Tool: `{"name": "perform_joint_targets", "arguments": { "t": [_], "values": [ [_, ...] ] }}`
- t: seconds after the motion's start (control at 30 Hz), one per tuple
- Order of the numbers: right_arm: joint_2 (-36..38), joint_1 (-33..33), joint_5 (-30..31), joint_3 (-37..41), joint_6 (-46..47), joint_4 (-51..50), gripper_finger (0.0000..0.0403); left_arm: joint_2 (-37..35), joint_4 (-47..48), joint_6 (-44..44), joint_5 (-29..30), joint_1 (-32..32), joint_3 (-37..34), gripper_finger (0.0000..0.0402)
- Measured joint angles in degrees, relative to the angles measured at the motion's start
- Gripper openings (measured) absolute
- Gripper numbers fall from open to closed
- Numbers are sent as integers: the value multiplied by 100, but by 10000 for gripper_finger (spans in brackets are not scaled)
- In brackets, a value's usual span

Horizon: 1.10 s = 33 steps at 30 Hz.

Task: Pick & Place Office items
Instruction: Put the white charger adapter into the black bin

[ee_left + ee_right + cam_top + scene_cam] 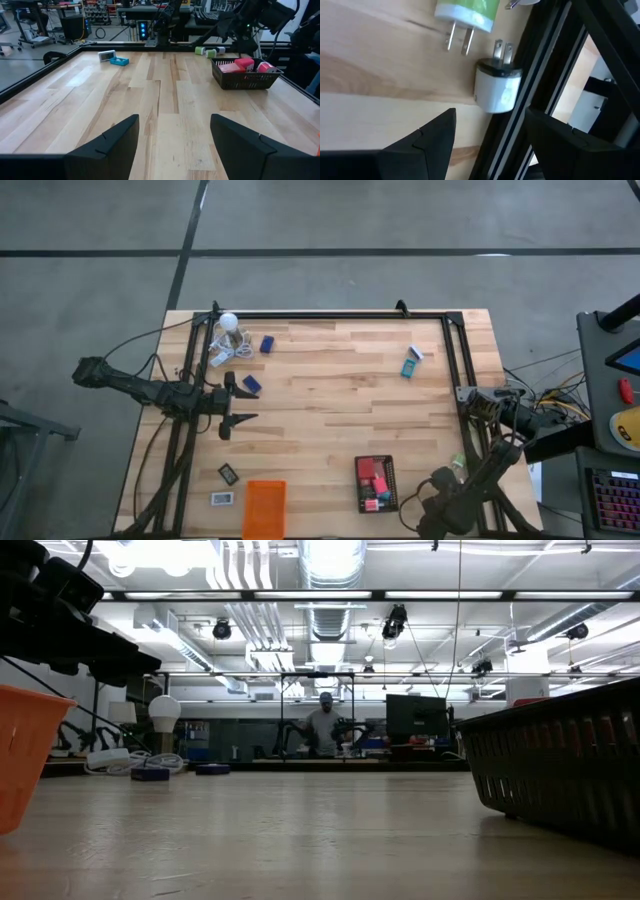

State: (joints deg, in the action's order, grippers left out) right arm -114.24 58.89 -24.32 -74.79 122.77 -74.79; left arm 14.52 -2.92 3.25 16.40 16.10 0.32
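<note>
My left gripper (238,400) (172,145) hovers open over the table's left part, near a dark blue block (251,383). A second blue block (267,344) lies farther off. Teal-and-white boxes (411,363) (119,61) sit right of centre, toward the far edge. Two small black and white rectangles (228,473) lie by the orange tray (264,508). Red and pink pieces (372,476) (245,63) lie in the black tray (390,483). My right gripper (440,478) (490,140) is open at the right near corner, in front of a white plug adapter (495,87) and a green-and-white plug (470,12), both lying flat.
A black frame rail (452,360) (555,75) runs round the table, close beside the white adapter. A light bulb (228,322) (163,710) and a white cable (224,352) lie at the far left corner. Bare wood spans the middle. A person (322,725) stands far behind.
</note>
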Motion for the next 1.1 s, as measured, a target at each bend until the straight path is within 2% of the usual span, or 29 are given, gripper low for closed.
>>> {"name": "perform_joint_targets", "arguments": {
  "t": [1.1],
  "values": [
    [-4,79,115,325,-41,606,233,4,1,1,0,1,0,253]
  ]
}}
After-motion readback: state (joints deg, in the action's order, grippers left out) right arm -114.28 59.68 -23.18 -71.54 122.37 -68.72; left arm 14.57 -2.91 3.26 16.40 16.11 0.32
